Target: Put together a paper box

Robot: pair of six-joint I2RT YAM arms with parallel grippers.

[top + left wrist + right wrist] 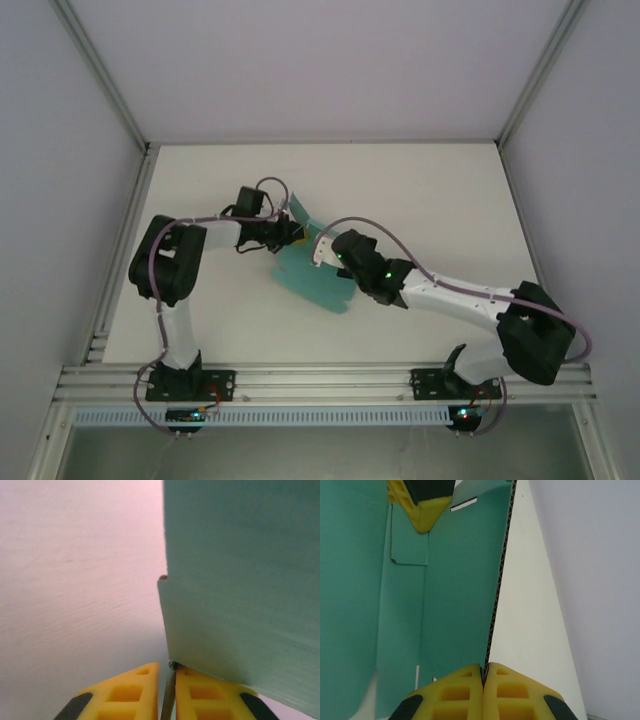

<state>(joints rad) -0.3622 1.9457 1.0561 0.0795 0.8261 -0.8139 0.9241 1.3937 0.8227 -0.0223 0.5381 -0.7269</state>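
The paper box (312,282) is a teal-green card sheet held partly raised above the middle of the table, between both grippers. My left gripper (292,233) is slightly open around its far-left flap. In the left wrist view the yellow fingers (125,695) stand slightly open around the thin edge of the paper box (240,580), whose panel rises to the right. My right gripper (323,251) is shut on the sheet's right edge. In the right wrist view that gripper (483,680) clamps the corrugated edge of the paper box (455,590), and the left gripper's yellow fingertip (422,512) shows at the top.
The white table (420,190) is bounded by metal frame rails (130,200) on the left, right and near sides. White walls enclose the cell. Both arm bases sit on the near rail (320,382).
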